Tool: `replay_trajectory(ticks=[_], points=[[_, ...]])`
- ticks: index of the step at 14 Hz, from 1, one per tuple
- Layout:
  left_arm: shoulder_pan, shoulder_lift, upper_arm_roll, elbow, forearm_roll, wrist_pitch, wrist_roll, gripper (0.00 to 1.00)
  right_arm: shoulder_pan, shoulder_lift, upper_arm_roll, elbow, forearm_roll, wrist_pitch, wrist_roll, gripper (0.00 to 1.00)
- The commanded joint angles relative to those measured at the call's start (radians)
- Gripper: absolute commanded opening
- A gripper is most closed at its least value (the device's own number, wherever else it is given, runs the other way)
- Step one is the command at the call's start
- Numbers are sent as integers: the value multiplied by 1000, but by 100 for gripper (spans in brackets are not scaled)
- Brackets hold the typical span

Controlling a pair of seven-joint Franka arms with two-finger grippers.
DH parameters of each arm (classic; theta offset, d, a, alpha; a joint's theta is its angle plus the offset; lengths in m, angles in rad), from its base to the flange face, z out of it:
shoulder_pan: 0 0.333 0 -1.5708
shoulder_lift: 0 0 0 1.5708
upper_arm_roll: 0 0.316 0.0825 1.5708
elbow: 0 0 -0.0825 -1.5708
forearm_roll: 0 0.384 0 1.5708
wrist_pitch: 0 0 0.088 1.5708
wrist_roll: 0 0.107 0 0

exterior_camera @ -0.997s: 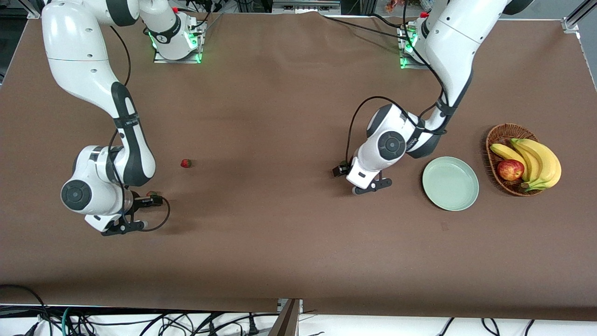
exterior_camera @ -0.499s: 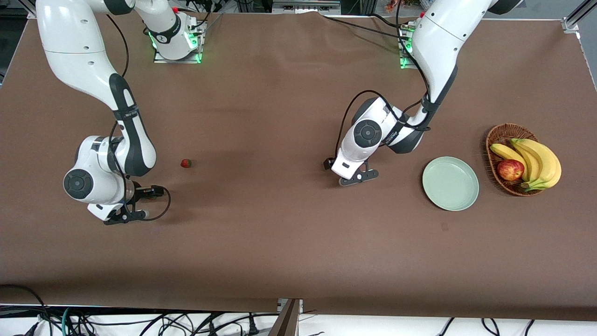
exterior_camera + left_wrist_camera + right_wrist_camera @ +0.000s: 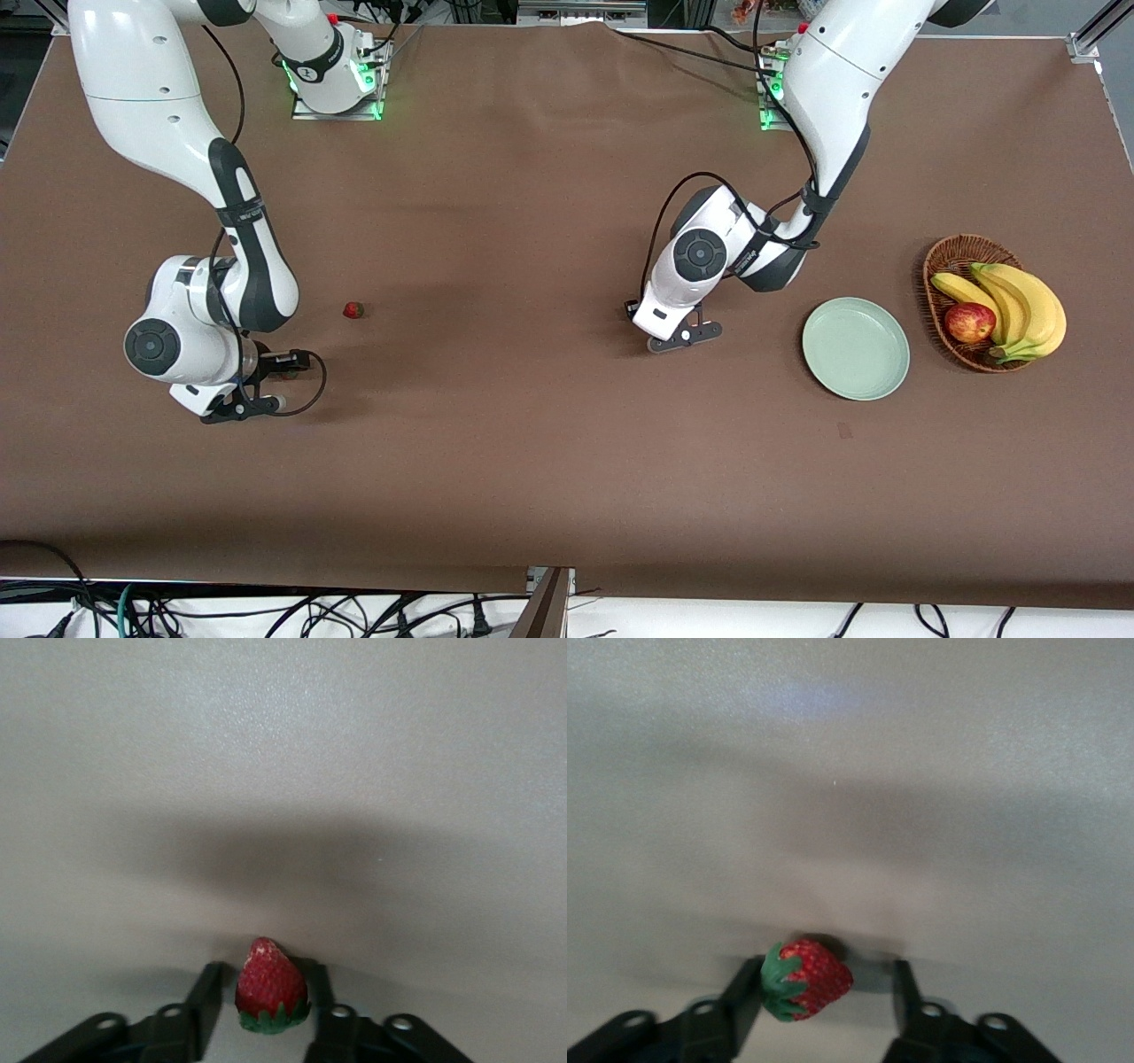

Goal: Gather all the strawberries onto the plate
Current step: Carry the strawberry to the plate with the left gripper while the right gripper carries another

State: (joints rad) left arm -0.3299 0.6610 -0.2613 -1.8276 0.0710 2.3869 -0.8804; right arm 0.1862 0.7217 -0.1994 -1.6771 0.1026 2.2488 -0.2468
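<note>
Three strawberries are out and none is on the plate [image 3: 856, 348], so what matters is how far each lies from it. Well apart from the plate, at the right arm's end of the table, the right gripper [image 3: 239, 409] is down at the cloth with the first strawberry [image 3: 808, 980] between its jaws. They are not clenched. One finger [image 3: 744, 997] touches the green cap and the other finger [image 3: 904, 992] stands clear of the red tip. The berry's long axis runs across the gap, from one finger to the other. A little closer to the plate, though also well apart from it, the second strawberry [image 3: 353, 309] lies loose on the cloth with no claw at it. Near the plate, toward the middle of the table, the left gripper [image 3: 684, 335] is down over the third strawberry [image 3: 272, 992], which stands with its cap toward the wrist and its tip pointing away. That claw has not yet clamped the berry. Since the left arm is much the nearer to the plate, I judge its carry to be short and the right arm's long. Just beside the plate, at the left arm's end, a wicker basket [image 3: 952, 257] holds bananas [image 3: 1028, 306] and an apple [image 3: 969, 322].
</note>
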Motion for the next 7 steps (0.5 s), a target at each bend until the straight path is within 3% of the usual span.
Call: replay_trajectory(ticks=[1,4,7], points=[[-5,-24,4,-9,21,-9,-25,18,-1,-36,5,-41,11,15,-20,40],[15,-76,16,13,29,-145,-8,17,-1,-36,5,-36,12,14,-19,30],[83,-144,17,30,107,-303,76,17,4,-38,6,-4,51,9,-14,30]])
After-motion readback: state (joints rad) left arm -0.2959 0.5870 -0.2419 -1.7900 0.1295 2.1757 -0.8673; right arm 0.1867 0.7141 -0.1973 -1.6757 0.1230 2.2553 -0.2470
